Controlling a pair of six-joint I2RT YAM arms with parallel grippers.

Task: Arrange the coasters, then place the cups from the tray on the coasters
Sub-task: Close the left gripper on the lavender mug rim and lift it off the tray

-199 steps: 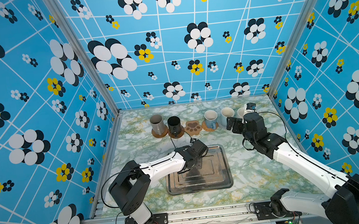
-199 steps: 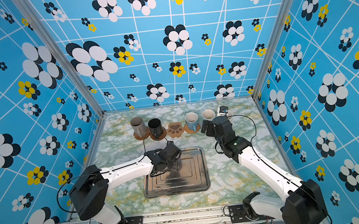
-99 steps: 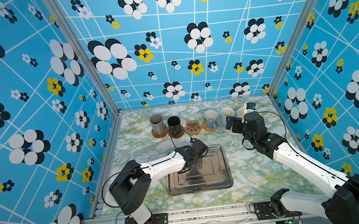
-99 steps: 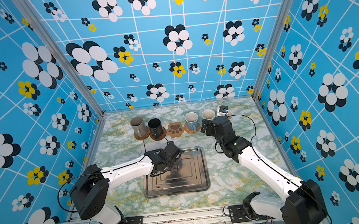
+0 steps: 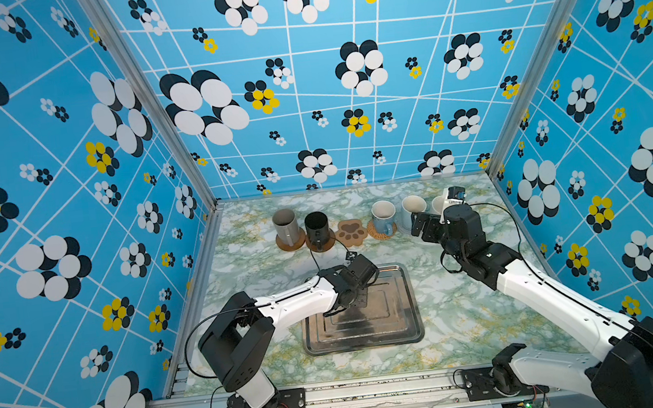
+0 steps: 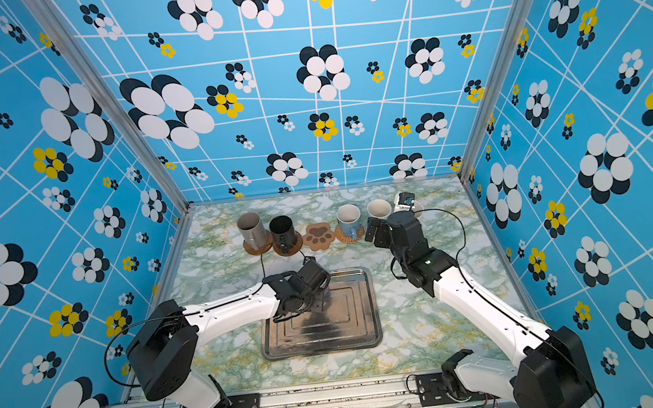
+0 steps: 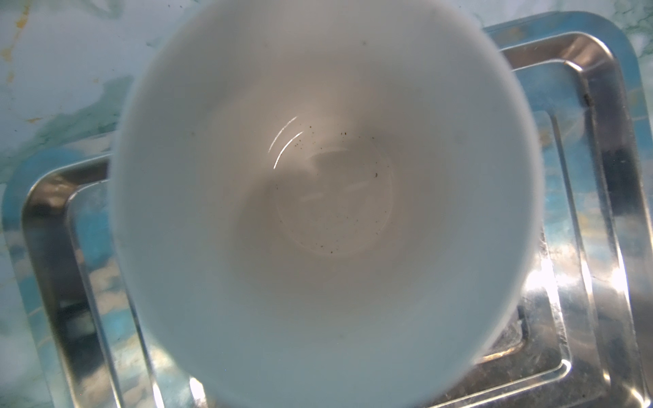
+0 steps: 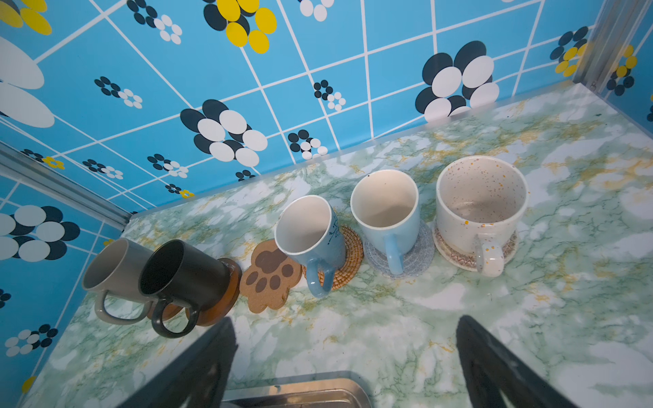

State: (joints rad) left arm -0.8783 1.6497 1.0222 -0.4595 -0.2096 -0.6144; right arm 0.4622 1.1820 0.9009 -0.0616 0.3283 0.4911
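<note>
Closing out the placement step: five cups (image 8: 385, 208) sit on coasters (image 8: 417, 254) in a row ahead of the right gripper (image 8: 346, 319), one to go.

Tray (image 5: 409, 321) is directly under the left gripper (image 5: 354, 298).

Last mug (image 7: 325, 212) stands upright on the tray right below the left wrist. Its mouth fills the wrist view and the inside reads white.

Paw-print coaster (image 8: 268, 279) is the only empty mat. It sits between the black mug (image 8: 190, 272) and a light blue mug (image 8: 311, 233), straight ahead of the left gripper toward the back wall.

Next move, my read: lift the mug clear of the tray rim, carry forward, set down centred on the paw without clipping either neighbour.

Left gripper: fingers hidden in every view, so can't tell if it's clamped on the mug or loose. Right gripper: jaws spread wide, empty, touching nothing.
</note>
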